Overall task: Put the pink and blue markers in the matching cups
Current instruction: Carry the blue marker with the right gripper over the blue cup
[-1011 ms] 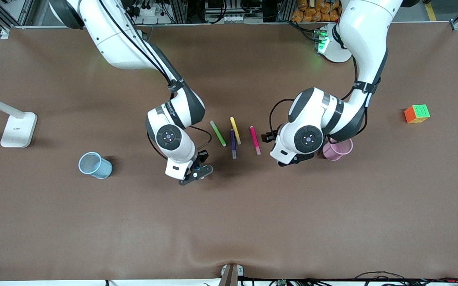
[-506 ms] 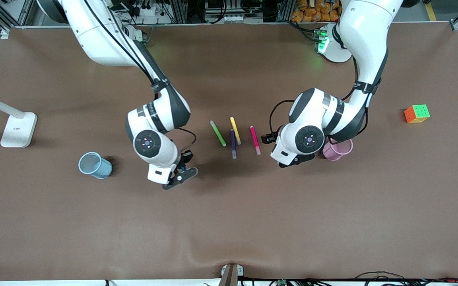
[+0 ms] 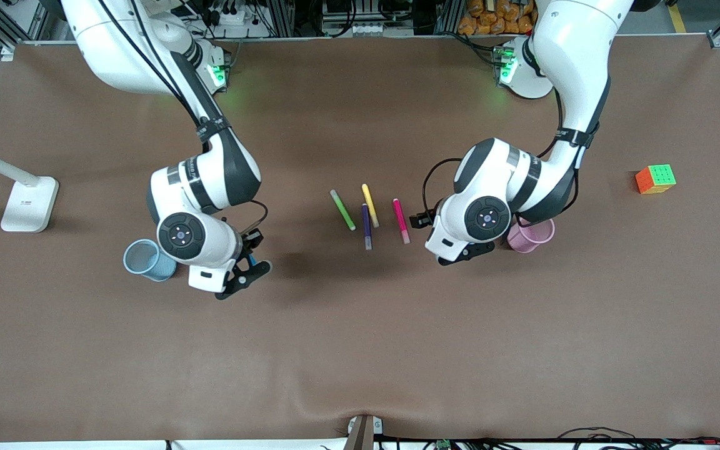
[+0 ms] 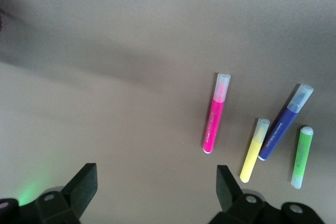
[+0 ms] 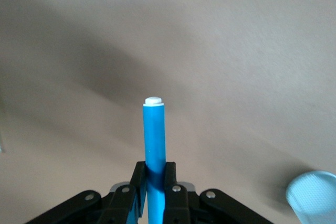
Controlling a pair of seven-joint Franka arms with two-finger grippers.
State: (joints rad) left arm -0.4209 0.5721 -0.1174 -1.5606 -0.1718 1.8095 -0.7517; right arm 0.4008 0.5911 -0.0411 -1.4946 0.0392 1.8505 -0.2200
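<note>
My right gripper (image 3: 242, 272) is shut on the bright blue marker (image 5: 155, 135), which sticks out upright between the fingers, and holds it over the table beside the pale blue cup (image 3: 149, 259). The cup's rim also shows in the right wrist view (image 5: 314, 192). My left gripper (image 3: 460, 251) is open and empty, and waits over the table between the pink marker (image 3: 400, 220) and the pale pink cup (image 3: 532, 235), which the arm partly hides. In the left wrist view the pink marker (image 4: 215, 115) lies flat just ahead of one of the fingertips (image 4: 227, 181).
Green (image 3: 342, 210), yellow (image 3: 370, 205) and dark purple (image 3: 367, 226) pens lie beside the pink marker at mid-table. A colour cube (image 3: 655, 179) sits toward the left arm's end. A white lamp base (image 3: 29, 203) stands at the right arm's end.
My right gripper has carried the blue marker away from the pens toward the right arm's end, and is now beside the blue cup. The left arm has not moved.
</note>
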